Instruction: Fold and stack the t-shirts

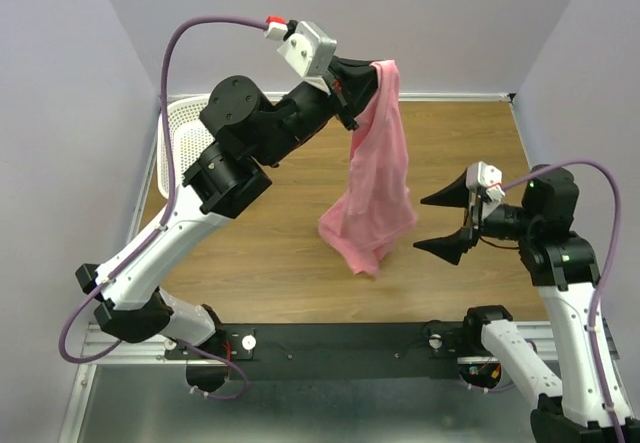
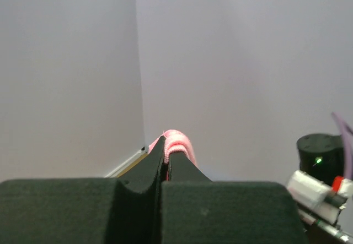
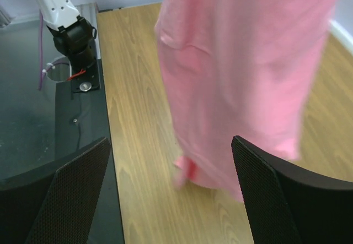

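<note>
Holding right gripper [image 1: 418, 223] wide open by right edge; pinching t-shirt [image 1: 375, 183] aloft in left gripper [image 1: 370, 69]. Likely pre-fold; next, catch hem.

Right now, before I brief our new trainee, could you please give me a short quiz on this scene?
1. True or false: the t-shirt is already folded flat.
2. Multiple choice: the right arm's fingers are A) shut on the cloth, B) open, near the cloth, C) out of view.
3. Short answer: which arm's fingers hold the t-shirt up?

Key:
1. False. It hangs unfolded.
2. B.
3. The left arm's fingers, shut on a bunch of the cloth.
</note>
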Robot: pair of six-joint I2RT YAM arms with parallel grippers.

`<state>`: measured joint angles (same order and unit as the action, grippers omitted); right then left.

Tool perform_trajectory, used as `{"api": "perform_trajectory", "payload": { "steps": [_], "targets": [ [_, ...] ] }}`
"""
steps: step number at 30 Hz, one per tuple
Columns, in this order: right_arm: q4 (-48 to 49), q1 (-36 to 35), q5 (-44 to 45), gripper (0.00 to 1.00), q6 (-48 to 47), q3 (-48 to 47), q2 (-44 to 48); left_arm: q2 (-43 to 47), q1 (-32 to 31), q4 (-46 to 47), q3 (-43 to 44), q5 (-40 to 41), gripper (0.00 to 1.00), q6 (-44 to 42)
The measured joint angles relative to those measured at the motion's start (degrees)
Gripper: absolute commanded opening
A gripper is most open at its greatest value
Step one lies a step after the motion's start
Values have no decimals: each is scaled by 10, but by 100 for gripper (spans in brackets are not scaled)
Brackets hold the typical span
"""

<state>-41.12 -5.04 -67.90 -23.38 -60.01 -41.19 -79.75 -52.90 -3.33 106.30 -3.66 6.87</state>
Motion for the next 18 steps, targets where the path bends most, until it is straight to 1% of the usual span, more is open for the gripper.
{"api": "perform_trajectory", "payload": {
  "steps": [3,6,10,14,18],
  "targets": [
    [20,-1,11,93,14,24,-27,-27,-11,-1,32,22,0,6],
    [46,-5,45,90,35,28,-58,-50,-21,-2,61,42,0,11],
    [70,-7,84,89,52,28,-88,-73,-30,-6,87,64,0,14],
    [79,-8,81,91,70,28,-81,-77,-34,-16,93,89,0,16],
    [83,-21,63,91,89,27,-54,-78,-35,-22,93,112,0,24]
  ]
}}
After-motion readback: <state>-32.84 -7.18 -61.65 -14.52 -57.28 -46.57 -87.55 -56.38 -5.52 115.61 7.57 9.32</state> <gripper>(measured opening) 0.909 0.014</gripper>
